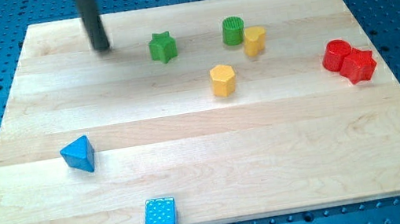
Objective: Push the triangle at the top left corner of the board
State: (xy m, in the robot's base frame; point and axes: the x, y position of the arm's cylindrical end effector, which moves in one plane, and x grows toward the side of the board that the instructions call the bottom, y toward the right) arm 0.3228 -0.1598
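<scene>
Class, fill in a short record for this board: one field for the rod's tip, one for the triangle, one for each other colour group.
my tip: near the board's top left, touching no block
blue triangle: left of centre, well below my tip
blue cube: at the bottom edge
green star, green cylinder: top middle
yellow blocks: one beside the cylinder, one below
red blocks: right side, together
</scene>
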